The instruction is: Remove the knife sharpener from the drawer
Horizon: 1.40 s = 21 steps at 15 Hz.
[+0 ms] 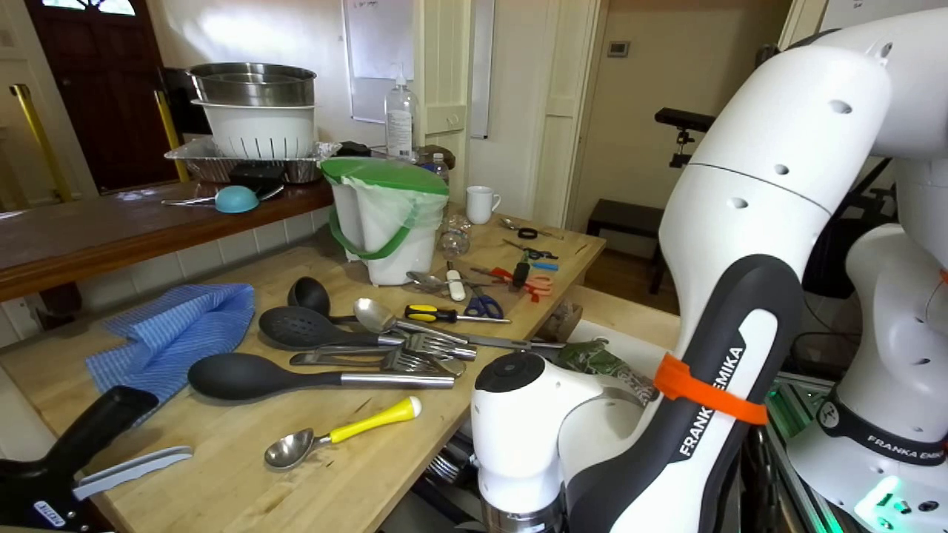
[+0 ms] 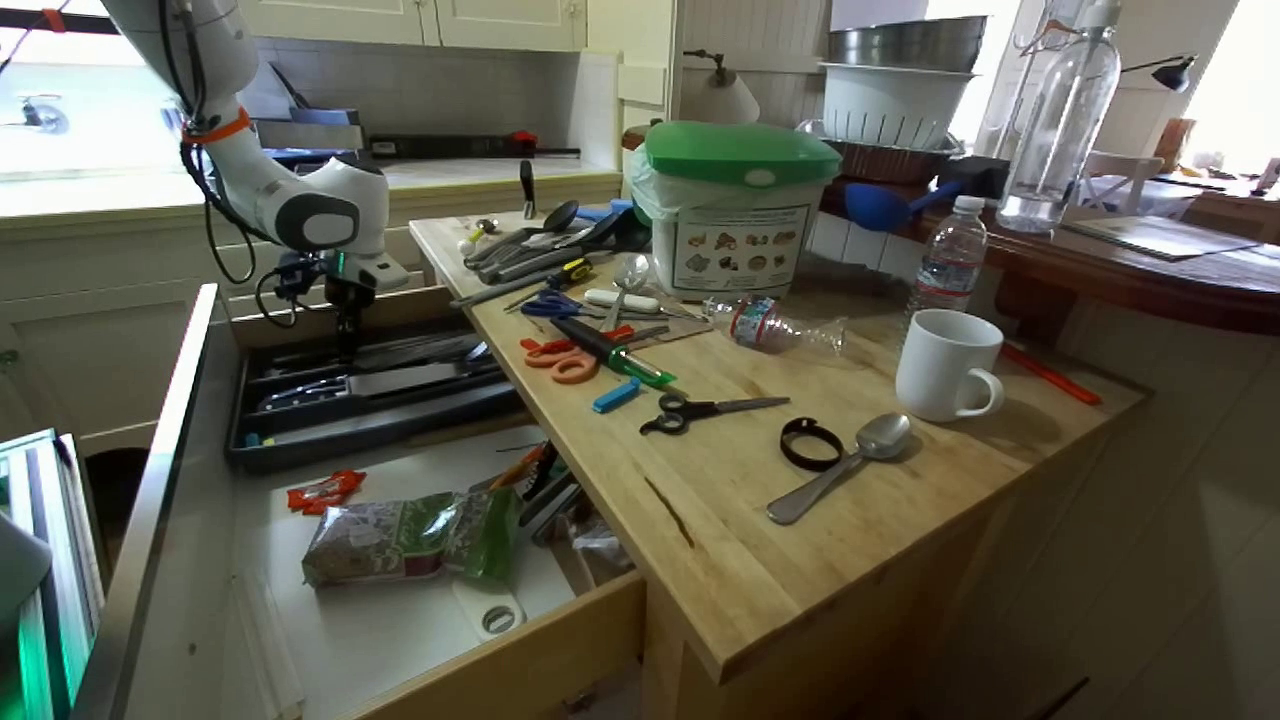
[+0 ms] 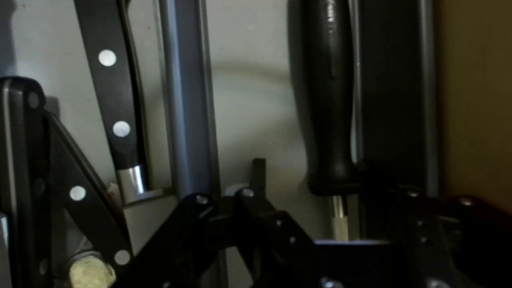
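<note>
Straddling the knife sharpener [image 3: 330,100], the gripper [image 3: 312,176] appears in the wrist view with its fingers [image 3: 259,178] spread: a gap is visible between the sharpener and the finger on the view's left, while contact on the right is lost in shadow and cannot be told. The sharpener, a black handle with a slim metal shank, lies lengthwise in a compartment of the dark tray [image 3: 394,92], close along its right-hand wall; across a divider [image 3: 188,100] to the left lies a riveted knife handle [image 3: 114,92]. In an exterior view, the robot arm [image 2: 265,195] points the gripper down at the tray inside the far end of the open drawer [image 2: 560,640]; nearer lie a red packet [image 2: 327,492] and a brown-and-green bag [image 2: 370,540], and a white mug [image 2: 940,365] stands on the adjoining worktop [image 2: 900,540]. Again in an exterior view, the arm bends down just past the worktop's edge; a black spoon [image 1: 237,376], a yellow-handled scoop [image 1: 355,429] and a blue cloth [image 1: 185,333] lie before a white bucket [image 1: 411,259] with a green lid [image 1: 385,174].
</note>
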Each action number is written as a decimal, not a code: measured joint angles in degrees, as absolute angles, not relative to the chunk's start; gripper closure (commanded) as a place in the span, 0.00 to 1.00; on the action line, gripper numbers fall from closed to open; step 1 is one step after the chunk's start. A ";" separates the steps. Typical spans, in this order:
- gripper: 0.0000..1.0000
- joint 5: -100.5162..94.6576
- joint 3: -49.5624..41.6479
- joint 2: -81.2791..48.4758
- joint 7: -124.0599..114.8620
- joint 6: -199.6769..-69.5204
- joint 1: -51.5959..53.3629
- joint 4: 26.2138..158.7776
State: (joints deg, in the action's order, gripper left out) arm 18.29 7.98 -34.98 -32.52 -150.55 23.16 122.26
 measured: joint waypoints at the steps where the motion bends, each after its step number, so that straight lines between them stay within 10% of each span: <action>1: 0.67 18.03 7.82 -35.14 -33.06 -150.08 23.26 121.89; 4: 0.90 17.20 7.47 -35.28 -34.33 -149.33 23.52 121.10; 21: 0.90 32.51 16.81 -20.86 -29.73 -159.18 15.51 133.24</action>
State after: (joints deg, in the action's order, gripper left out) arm 32.51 16.81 -20.86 -29.73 -159.18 15.51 133.24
